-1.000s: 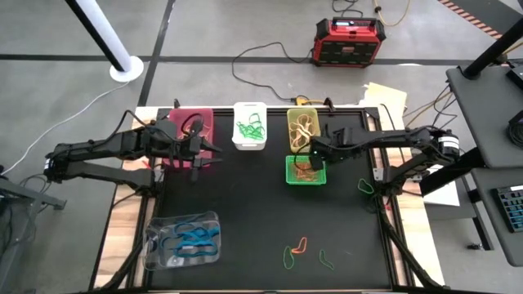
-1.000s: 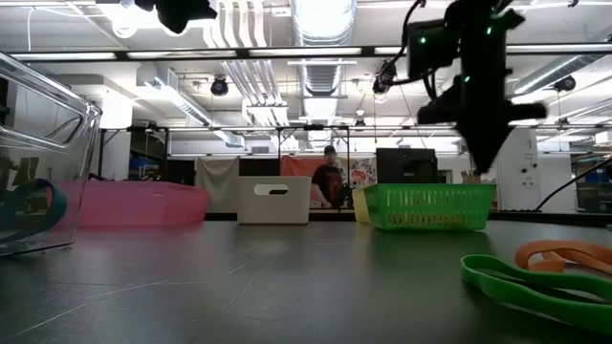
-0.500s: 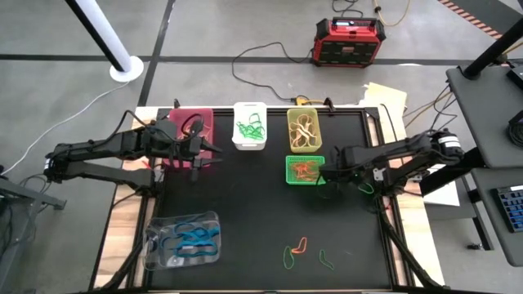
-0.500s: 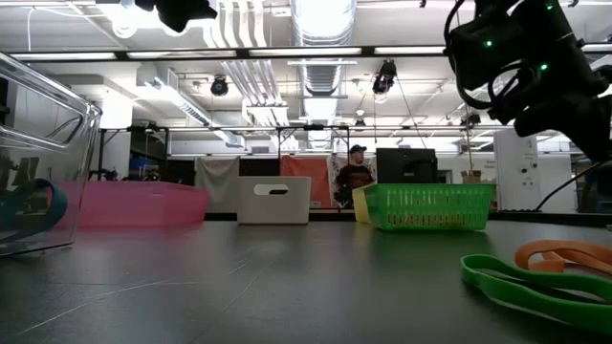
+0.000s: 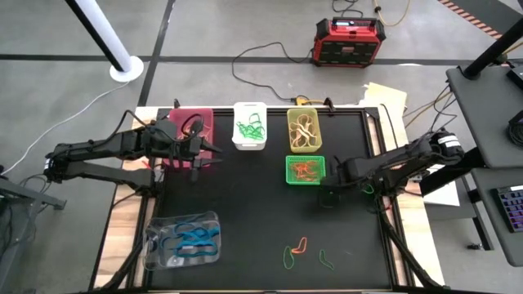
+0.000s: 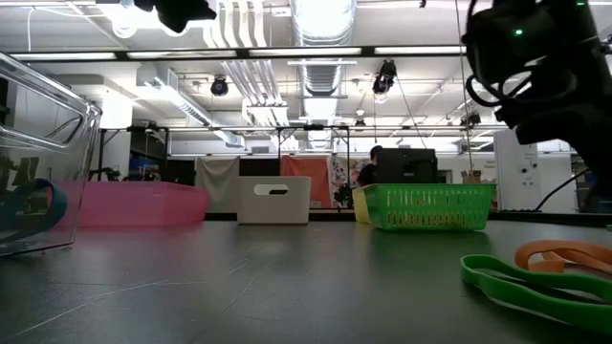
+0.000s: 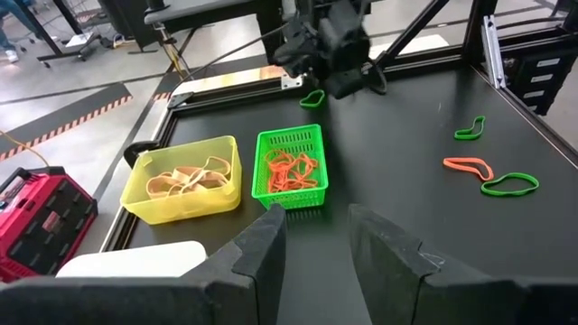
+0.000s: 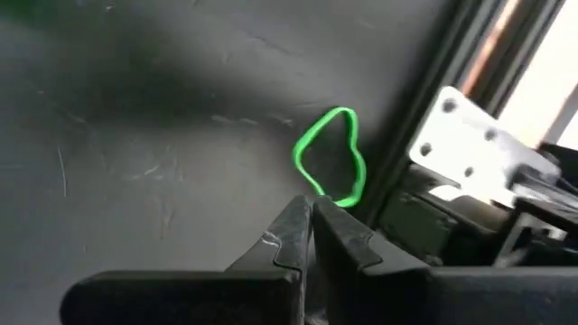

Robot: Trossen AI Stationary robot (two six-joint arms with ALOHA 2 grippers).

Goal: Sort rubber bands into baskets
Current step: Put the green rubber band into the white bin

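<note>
Black table [image 5: 245, 220], thin green rubber band [image 8: 330, 162]

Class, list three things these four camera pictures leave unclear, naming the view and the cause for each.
1. Pink basket contents: high view, left gripper overlaps it.
2. Clear basket: low view, cut off by the frame's edge.
3. Right gripper: low view, only a dark arm at the frame's edge.
</note>
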